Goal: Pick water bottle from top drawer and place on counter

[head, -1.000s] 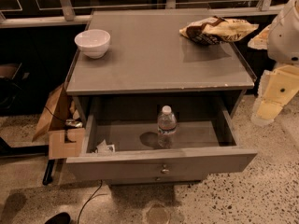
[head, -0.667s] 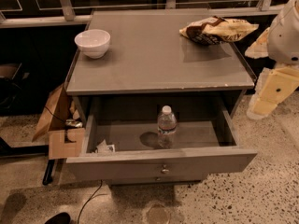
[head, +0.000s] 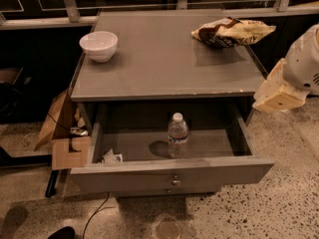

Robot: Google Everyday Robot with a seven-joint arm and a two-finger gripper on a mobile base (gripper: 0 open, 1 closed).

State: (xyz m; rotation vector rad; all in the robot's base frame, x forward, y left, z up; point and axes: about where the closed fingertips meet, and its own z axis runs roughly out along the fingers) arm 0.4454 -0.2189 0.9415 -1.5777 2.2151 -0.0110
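Observation:
The water bottle [head: 178,134] stands upright in the middle of the open top drawer [head: 169,172], clear with a white cap. The drawer is pulled out from under the counter [head: 164,59]; its round knob sits at the centre of the front. My gripper [head: 277,92] is the cream-coloured end of the white arm at the right edge of the camera view. It hangs beside the counter's right front corner, above and to the right of the drawer, well apart from the bottle.
A white bowl [head: 98,45] stands at the counter's back left. A crumpled chip bag [head: 230,32] lies at its back right. A scrap of white paper [head: 112,157] lies in the drawer's left front corner. Cardboard boxes [head: 62,133] sit on the floor at left.
My arm and gripper have moved a little left and down, closer to the counter's right front corner. The bottle and drawer have not moved.

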